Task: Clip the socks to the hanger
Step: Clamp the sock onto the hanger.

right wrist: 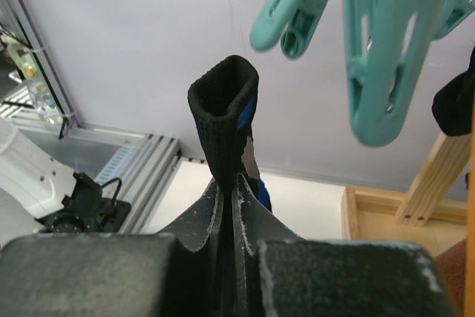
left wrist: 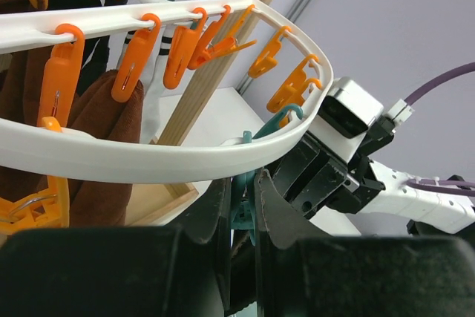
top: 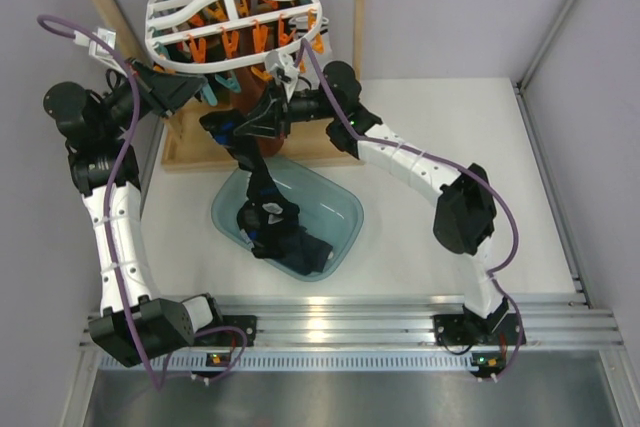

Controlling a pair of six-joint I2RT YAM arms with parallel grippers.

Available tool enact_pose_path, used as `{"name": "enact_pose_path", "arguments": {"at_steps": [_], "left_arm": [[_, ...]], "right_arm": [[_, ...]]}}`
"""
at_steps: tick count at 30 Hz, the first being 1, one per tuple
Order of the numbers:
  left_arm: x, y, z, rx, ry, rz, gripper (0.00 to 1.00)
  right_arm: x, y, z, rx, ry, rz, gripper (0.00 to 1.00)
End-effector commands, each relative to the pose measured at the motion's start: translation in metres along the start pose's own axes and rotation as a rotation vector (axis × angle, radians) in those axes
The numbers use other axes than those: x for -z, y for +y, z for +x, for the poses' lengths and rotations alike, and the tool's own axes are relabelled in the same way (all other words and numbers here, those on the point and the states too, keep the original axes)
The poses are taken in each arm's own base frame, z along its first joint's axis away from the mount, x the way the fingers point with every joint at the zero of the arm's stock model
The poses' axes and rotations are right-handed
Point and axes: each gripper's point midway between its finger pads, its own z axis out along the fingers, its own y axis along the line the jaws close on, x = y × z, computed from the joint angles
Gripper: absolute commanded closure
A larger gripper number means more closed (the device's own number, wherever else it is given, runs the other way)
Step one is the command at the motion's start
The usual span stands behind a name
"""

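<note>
Two arms met under a white plastic oval lattice hanger (top: 235, 9), which hung from a wooden rack frame (top: 358, 7) toward the far-left corner of the white table (top: 450, 117), as seen from overhead. The left gripper (top: 205, 94) reached up to the hanger's near-left rim. The right gripper (top: 228, 131) held a dark knit sock (top: 258, 179) that trailed down into a translucent teal plastic tub (top: 345, 209) at mid-table, where more dark socks (top: 300, 247) lay heaped. Raising the sock by its cuff end appeared meant to offer an edge to a clip.

From the left wrist, the left gripper (left wrist: 241, 182) had its fingers drawn in on a teal plastic clip (left wrist: 243, 217) dangling below the hanger's white rim, apparently to steady it or press it open for the sock. Large brown socks (left wrist: 104, 131) and a white striped sock (left wrist: 159, 83) hung beside bright orange clips (left wrist: 63, 72).

From the right wrist, the right gripper (right wrist: 228, 187) was pinched tight on the dark knit sock (right wrist: 223, 109), whose black cuff with a blue accent stood upright and open. It sat below and to one side of other teal clips (right wrist: 386, 57) and touched none of them. By that evidence the sock was not yet pegged.
</note>
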Motion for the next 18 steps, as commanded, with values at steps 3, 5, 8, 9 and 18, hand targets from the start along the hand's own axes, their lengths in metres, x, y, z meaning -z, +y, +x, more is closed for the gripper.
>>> {"name": "enact_pose_path", "arguments": {"at_steps": [3, 5, 8, 9, 18], "left_arm": [[0.002, -0.014, 0.004, -0.051, 0.033, 0.071, 1.00], [0.001, -0.014, 0.005, -0.048, 0.039, 0.078, 1.00], [0.002, -0.015, 0.005, -0.045, 0.039, 0.082, 1.00], [0.001, -0.015, 0.005, -0.042, 0.041, 0.083, 1.00], [0.001, -0.018, 0.002, -0.026, 0.030, 0.096, 1.00]], "right_arm": [[0.002, 0.010, -0.052, 0.085, -0.091, -0.052, 1.00], [0.002, 0.009, -0.053, 0.082, -0.092, -0.053, 1.00], [0.002, 0.008, -0.053, 0.085, -0.094, -0.051, 1.00], [0.001, 0.008, -0.054, 0.085, -0.095, -0.048, 1.00], [0.002, 0.003, -0.030, 0.050, -0.052, -0.059, 1.00]]}}
